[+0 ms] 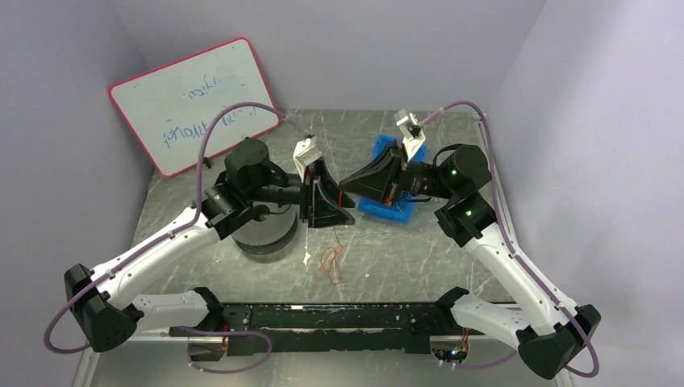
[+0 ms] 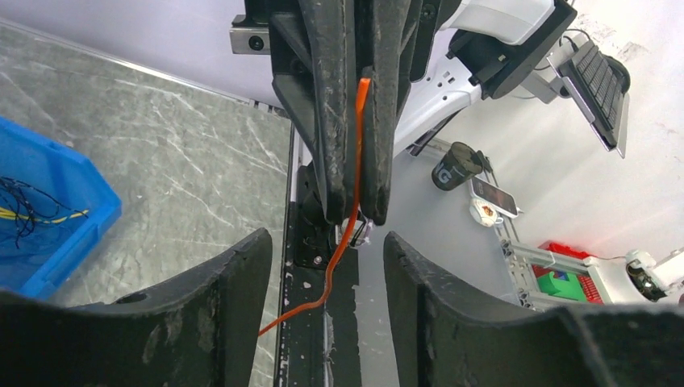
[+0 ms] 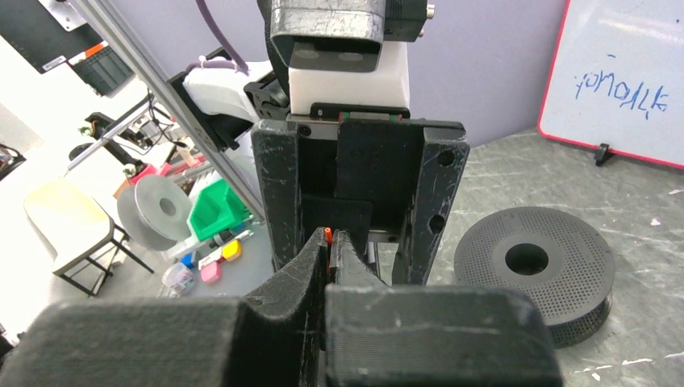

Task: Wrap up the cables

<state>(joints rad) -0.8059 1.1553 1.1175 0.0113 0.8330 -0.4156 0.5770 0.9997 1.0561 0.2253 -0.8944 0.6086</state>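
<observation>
Underneath everything, a grey veined table (image 1: 419, 258), closed in by lilac walls. Propped in the back left corner, a red-framed whiteboard (image 1: 193, 101) with blue scribble. Reaching in from the near edge, the left arm (image 1: 153, 254) and the right arm (image 1: 504, 262), white and black, bent toward each other and meeting above the middle of the table. Flat on the table beneath the left arm's wrist, a dark grey two-disc spool (image 1: 262, 238), perforated on its upper face, apart from both sets of fingers. Behind the right arm's wrist, a blue bin (image 1: 383, 211), with thin yellow and dark wires (image 2: 36, 211) heaped inside. Left gripper (image 2: 327, 238): spread wide, grasping nothing, facing the other gripper head on, one finger out to each side of its tips. Right gripper (image 3: 329, 242): pressed closed, pinching the orange-red cable (image 2: 360, 129) between its two fingers, a dot of orange just visible at the tips in its own wrist view. From that pinch, down through the gap between the spread left fingers (image 2: 230, 306), seemingly touching neither, then trailing off downward. Loose on the table just in front of the two grippers, right of the spool and not on it, more orange-red loops (image 1: 329, 264); cannot tell from above whether one strand or several, nor whether joined to the pinched length.
</observation>
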